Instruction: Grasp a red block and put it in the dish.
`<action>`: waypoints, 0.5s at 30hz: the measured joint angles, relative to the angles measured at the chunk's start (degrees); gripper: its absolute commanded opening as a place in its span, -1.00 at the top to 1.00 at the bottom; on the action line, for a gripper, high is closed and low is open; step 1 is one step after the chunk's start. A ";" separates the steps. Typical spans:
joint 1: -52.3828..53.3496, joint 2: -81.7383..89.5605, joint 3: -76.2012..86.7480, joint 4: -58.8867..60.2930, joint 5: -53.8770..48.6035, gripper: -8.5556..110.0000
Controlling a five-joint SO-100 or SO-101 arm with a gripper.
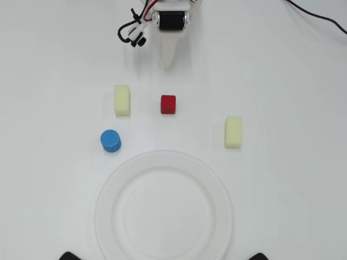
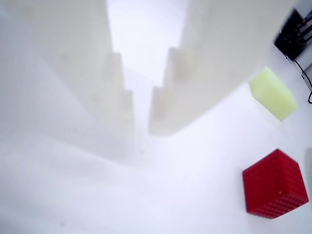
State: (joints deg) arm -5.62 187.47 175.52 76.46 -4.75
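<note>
Red and finely textured, the red block (image 1: 168, 104) sits alone on the white table (image 1: 282, 70), touching nothing. In the overhead view it lies a little above the middle of the picture, with a pale yellow block (image 1: 122, 100) near it on the left and a second pale yellow block (image 1: 233, 132) farther off to the lower right. A blue cylinder (image 1: 110, 141) stands upright below the left yellow block, near the rim of the dish (image 1: 216, 187) but not touching it. The dish — a large white plate with a ribbed rim — fills the lower middle of that view and holds nothing; the red block lies above it, clear of the rim.

The gripper (image 1: 168, 65) hangs at the top of the overhead view, its pale tip pointing down toward the red block with bare table between them. In the wrist view the jaws are nearly pressed together — only a thin slit shows between the two white fingers (image 2: 170, 92) — and they hold nothing. There the red block (image 2: 274, 184) appears at the lower right, well off to the side of the gripper (image 2: 142, 127), with one pale yellow block (image 2: 273, 92) beyond it at the right edge.

Black cables (image 1: 317, 16) trail across the upper right corner of the overhead view.
</note>
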 measured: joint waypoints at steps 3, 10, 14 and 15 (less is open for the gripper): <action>-1.14 0.00 0.00 0.00 -1.58 0.85; -1.85 0.00 0.00 0.00 -2.29 0.85; -1.85 0.00 0.00 0.00 -2.37 0.85; -1.85 0.00 0.00 0.00 -2.37 0.85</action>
State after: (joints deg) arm -7.47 187.47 175.52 76.46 -7.12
